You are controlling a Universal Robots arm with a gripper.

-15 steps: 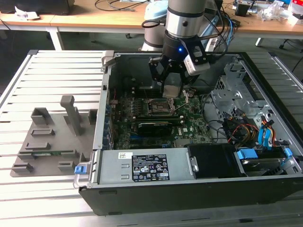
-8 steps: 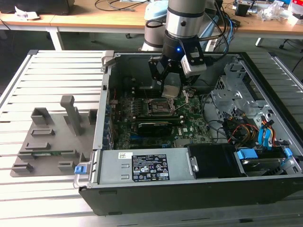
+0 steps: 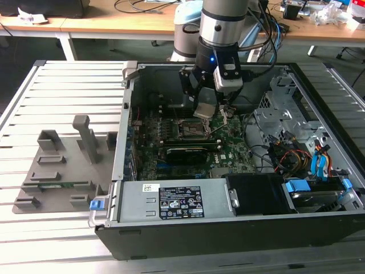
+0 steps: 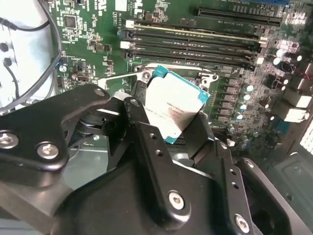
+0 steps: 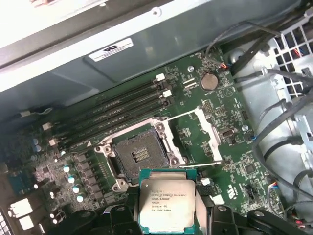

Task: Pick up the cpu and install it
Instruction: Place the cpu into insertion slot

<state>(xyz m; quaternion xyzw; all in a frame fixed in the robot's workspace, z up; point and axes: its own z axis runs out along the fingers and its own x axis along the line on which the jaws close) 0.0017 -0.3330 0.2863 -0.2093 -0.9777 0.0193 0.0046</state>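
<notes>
Now the gripper, fingers clamped on the cpu, hangs above the open socket

Your desk is a grey top of long metal slats with grooves between them. Two things lie directly on it. The open black case lies on its side toward the exterior view's right, its inside facing up. The grey tray lies flat just beside the case, on the exterior view's left; you cannot tell whether they touch. Bare slats surround the tray's other sides.
</notes>
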